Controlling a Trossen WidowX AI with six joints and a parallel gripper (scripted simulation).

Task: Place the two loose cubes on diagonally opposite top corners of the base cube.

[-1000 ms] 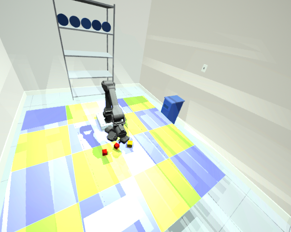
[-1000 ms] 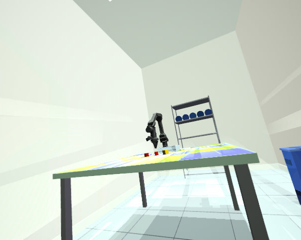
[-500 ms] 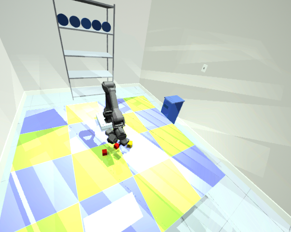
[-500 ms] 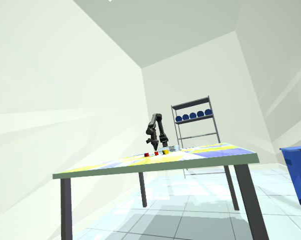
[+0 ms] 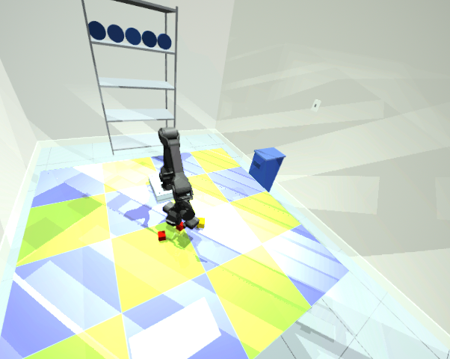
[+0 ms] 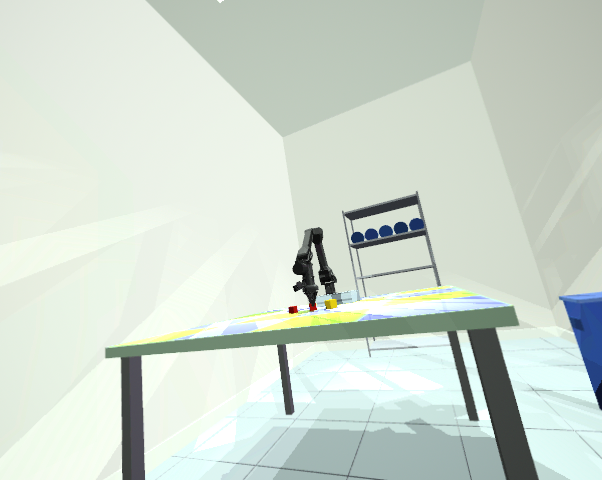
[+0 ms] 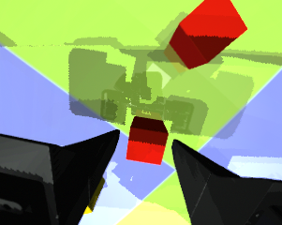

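Between open gripper (image 7: 145, 141) fingers, unlabelled red cube (image 7: 146, 140).

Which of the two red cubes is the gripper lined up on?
The nearer red cube, framed between the open gripper fingers; the other red cube lies farther off.

You are looking at a plain room, like a small lab or storeroom. It has bare pale walls, a tiled floor (image 6: 394, 413) and one table (image 6: 311, 330) with dark legs. A metal shelf rack (image 5: 102, 84) holds round blue discs (image 5: 133, 35). A blue bin (image 5: 267, 167) stands nearby.
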